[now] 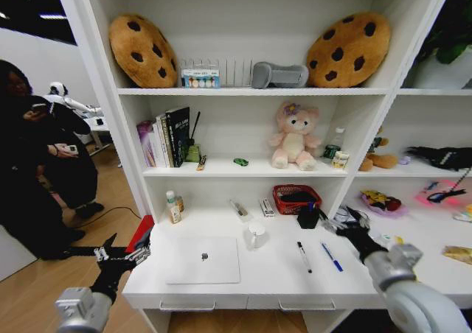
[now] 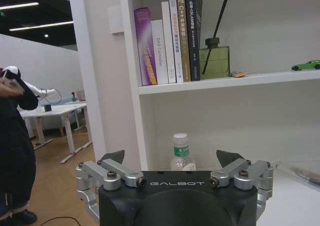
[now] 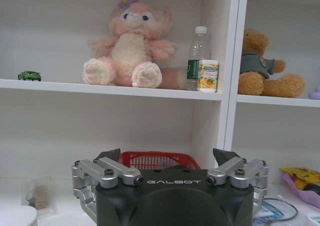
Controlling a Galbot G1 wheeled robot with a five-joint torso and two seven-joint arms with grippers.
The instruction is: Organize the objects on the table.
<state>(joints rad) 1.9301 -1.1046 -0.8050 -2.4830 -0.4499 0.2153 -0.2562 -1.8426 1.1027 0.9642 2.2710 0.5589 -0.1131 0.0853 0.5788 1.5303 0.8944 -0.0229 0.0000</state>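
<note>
White desk (image 1: 221, 292) carries everything: the silver laptop (image 1: 203, 260) lies flat near its front edge, nearer my left gripper (image 1: 118, 256), which hangs spread off the left edge. Marker (image 1: 303, 256) and pen (image 1: 331, 256) lie with long axes running front to back, just beside my right gripper (image 1: 341, 221), spread too. Toy car (image 1: 241, 161) sits on the shelf above.

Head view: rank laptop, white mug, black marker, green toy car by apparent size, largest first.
1. laptop
2. white mug
3. black marker
4. green toy car

The car sits on a shelf farther back than the desk items, so distance shrinks it somewhat; it still looks clearly smallest.
</note>
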